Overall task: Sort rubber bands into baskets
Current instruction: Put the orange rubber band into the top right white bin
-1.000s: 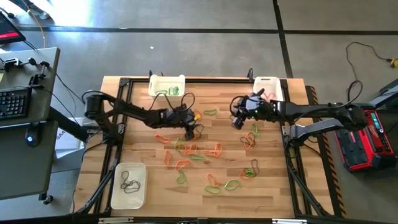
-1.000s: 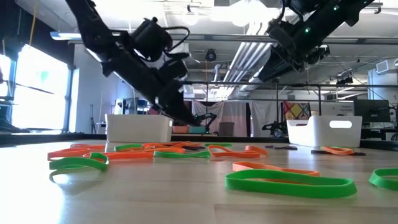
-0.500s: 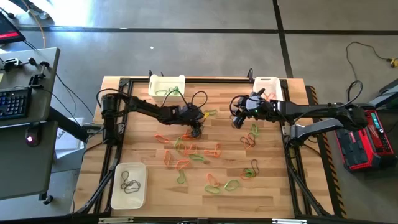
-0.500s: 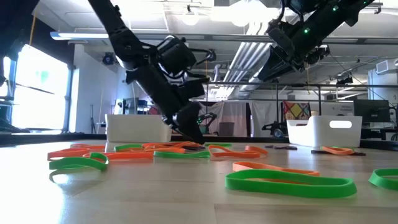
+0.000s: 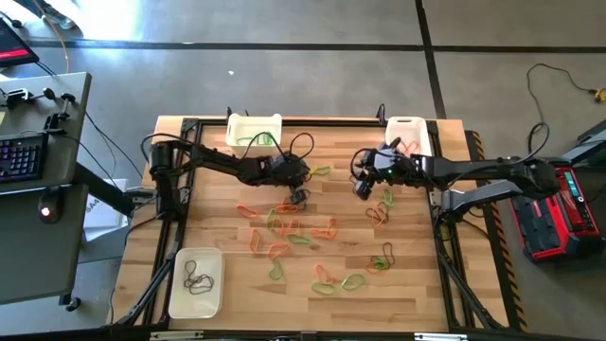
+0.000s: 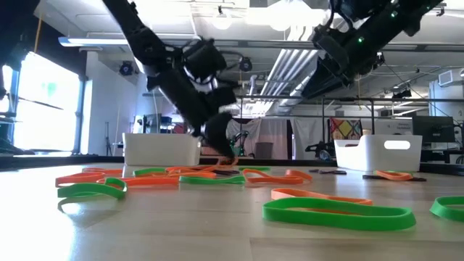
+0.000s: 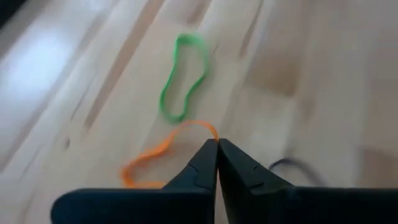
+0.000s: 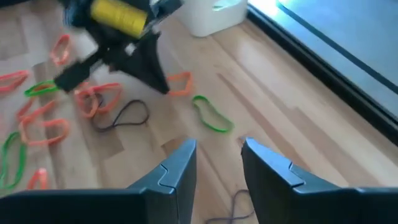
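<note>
The wooden table fills the middle of the high view, framed by black rails. Two dark arms reach over its upper half: the left arm comes in from the left edge, the right arm from the right.

Three white baskets sit at the table's edges. One is at the upper edge, left of centre, with green bands in it. A second is at the upper right corner. The third is at the lower left and holds a dark band.

The left gripper is just left of the table's centre, low over the wood. In the left wrist view its fingers are pressed together at the tips on an orange band, whose loop hangs away from them; a green band lies apart on the wood beyond.

The right gripper hovers right of centre in the upper half, fingers spread with a clear gap and nothing between them. In the low view it hangs well above the table at the upper right.

Loose bands in green, orange and dark lie scattered across the centre and lower middle of the table, some overlapping. A smaller cluster lies right of centre, below the right gripper. A single green one lies between the two grippers.
</note>
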Controlling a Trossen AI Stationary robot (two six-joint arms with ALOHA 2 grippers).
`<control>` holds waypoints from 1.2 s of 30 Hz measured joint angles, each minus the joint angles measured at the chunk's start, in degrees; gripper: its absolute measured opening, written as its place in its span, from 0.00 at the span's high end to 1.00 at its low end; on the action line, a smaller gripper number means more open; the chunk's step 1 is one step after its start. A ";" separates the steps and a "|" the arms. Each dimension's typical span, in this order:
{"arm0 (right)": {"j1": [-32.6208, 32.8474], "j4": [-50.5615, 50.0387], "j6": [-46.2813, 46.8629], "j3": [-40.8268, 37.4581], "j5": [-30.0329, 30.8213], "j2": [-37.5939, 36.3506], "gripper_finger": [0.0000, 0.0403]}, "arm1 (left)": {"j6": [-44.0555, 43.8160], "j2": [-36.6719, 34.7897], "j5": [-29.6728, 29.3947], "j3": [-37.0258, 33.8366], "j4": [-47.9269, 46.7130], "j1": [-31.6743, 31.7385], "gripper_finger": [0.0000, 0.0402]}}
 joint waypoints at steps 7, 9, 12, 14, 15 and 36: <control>3.70 18.81 -2.84 -8.85 -1.77 0.02 0.69 | -2.99 -6.86 6.71 0.00 3.10 -0.72 1.00; 5.09 24.91 -3.95 -11.32 -1.92 0.02 0.67 | -3.56 -8.22 8.24 0.00 5.57 -1.22 1.00; 6.38 32.51 -4.16 -13.85 -1.80 0.19 0.61 | -4.57 -9.40 11.24 0.00 9.82 -1.90 1.00; 6.89 35.54 -4.28 -14.27 -0.72 0.83 0.55 | -5.45 -9.81 13.59 0.00 12.55 -2.32 1.00; 7.23 36.40 -4.52 -14.35 0.01 1.31 0.53 | -5.93 -9.87 14.76 0.00 13.71 -2.56 1.00; 8.45 50.64 -10.27 -14.35 -0.66 10.84 0.73 | -7.12 -9.87 19.34 -0.02 21.33 -5.53 1.00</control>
